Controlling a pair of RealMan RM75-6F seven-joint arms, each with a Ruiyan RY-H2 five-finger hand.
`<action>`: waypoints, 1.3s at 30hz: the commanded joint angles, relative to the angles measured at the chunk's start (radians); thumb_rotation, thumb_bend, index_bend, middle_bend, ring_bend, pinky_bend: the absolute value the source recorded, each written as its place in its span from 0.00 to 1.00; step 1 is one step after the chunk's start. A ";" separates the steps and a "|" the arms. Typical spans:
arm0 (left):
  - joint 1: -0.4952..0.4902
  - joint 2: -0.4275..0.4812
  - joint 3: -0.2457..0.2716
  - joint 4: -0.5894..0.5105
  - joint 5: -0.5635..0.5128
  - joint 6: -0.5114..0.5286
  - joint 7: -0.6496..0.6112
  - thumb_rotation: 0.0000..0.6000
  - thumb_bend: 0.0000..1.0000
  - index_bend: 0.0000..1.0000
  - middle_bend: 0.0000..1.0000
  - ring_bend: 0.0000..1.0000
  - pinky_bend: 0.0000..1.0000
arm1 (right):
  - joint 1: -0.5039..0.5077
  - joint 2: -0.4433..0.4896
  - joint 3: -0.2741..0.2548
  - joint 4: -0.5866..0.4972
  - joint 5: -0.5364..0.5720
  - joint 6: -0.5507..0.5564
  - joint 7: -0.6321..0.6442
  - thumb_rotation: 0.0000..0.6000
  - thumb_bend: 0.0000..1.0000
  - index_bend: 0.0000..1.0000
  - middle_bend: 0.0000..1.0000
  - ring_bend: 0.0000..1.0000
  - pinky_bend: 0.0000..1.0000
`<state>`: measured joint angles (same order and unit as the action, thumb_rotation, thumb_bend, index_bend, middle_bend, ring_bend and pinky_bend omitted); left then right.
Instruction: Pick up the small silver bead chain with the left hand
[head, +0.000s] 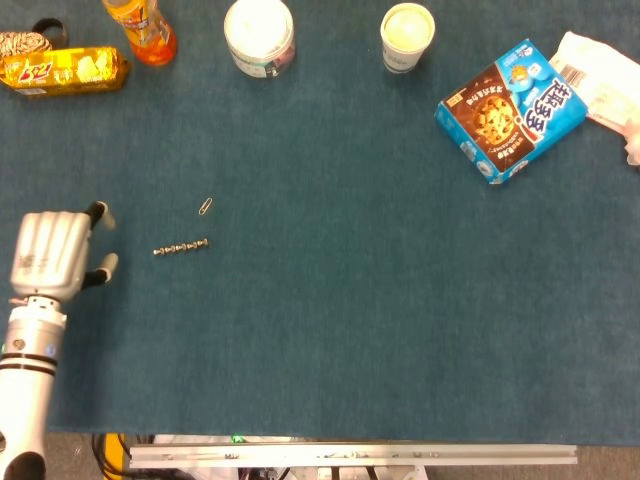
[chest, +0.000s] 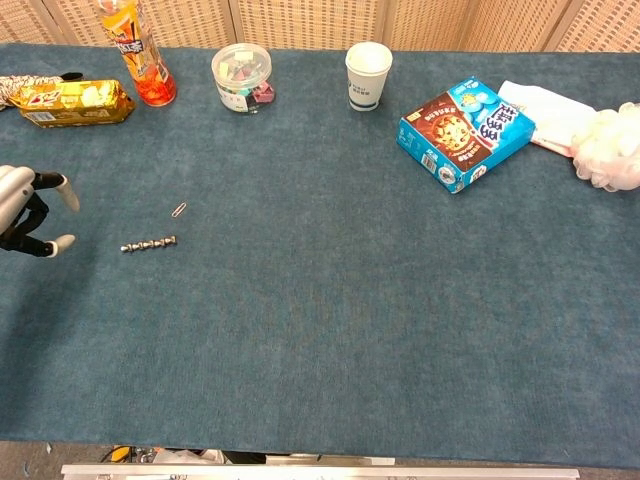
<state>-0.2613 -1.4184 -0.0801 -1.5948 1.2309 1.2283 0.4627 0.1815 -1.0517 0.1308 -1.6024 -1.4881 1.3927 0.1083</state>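
Your left hand (head: 50, 257) is empty, fingers spread — ease toward three o'clock, pinching the bead chain (head: 181, 247) mid-length.

Small silver bead chain (head: 181, 247) lies on the blue felt-covered table (head: 330, 330), near its left side. Small metal paper clip (head: 205, 207) lies just behind it. Silver robotic left hand (head: 55, 256) is left of the chain, apart.

A dark teal felt-covered surface (chest: 330, 330) is seen, edged at the near side by a metal rail (head: 350, 456); woven tan panels (chest: 310, 22) stand behind.
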 joint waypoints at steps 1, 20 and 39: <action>-0.014 -0.025 -0.003 0.016 -0.005 -0.008 0.004 1.00 0.21 0.45 0.91 0.92 1.00 | 0.001 -0.002 -0.002 0.002 0.001 -0.002 0.003 1.00 0.18 0.41 0.47 0.38 0.32; -0.068 -0.134 -0.001 0.098 -0.046 -0.053 0.026 1.00 0.20 0.49 0.91 0.92 1.00 | -0.015 0.006 -0.015 -0.003 0.018 0.012 0.001 1.00 0.18 0.41 0.47 0.38 0.32; -0.104 -0.186 -0.013 0.174 -0.102 -0.091 0.024 1.00 0.20 0.50 0.91 0.92 1.00 | -0.019 0.002 -0.020 -0.008 0.025 0.015 -0.005 1.00 0.18 0.41 0.47 0.38 0.32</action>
<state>-0.3644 -1.6038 -0.0926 -1.4219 1.1300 1.1374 0.4868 0.1621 -1.0494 0.1106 -1.6108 -1.4631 1.4079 0.1031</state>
